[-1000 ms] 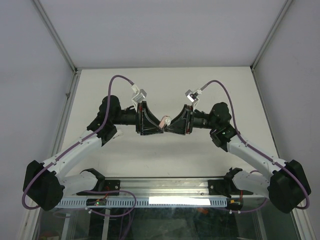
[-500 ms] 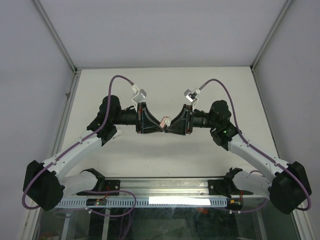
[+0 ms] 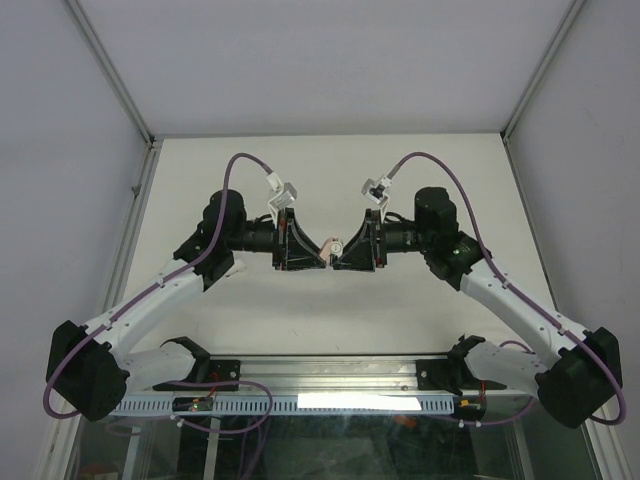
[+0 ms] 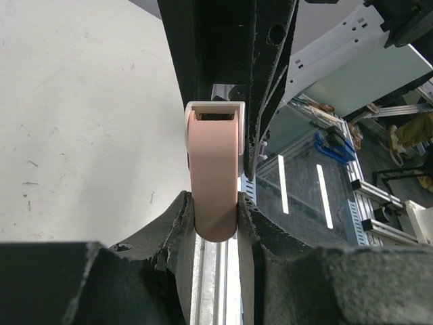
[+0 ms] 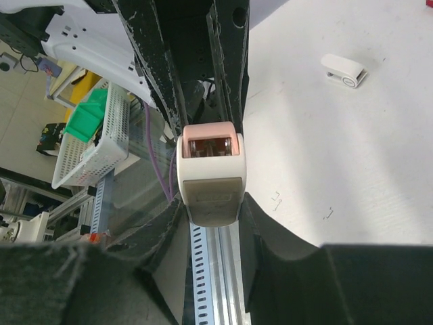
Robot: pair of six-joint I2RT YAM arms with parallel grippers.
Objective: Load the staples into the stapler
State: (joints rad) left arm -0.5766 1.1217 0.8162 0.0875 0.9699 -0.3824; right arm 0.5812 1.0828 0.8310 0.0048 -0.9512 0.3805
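A small pink and white stapler hangs in the air between my two grippers, above the middle of the table. My left gripper is shut on its pink end, one finger on each side. My right gripper is shut on its white end. That view looks into the pink-framed opening above the white body. No white box with a red mark shows in any view.
A small white oblong piece with a round mark lies on the white table, seen in the right wrist view. A few loose bent staples lie on the table. A metal rail runs along the near edge.
The right wrist has turned a little. The right gripper has stayed almost in place. The stapler stays held between both grippers.
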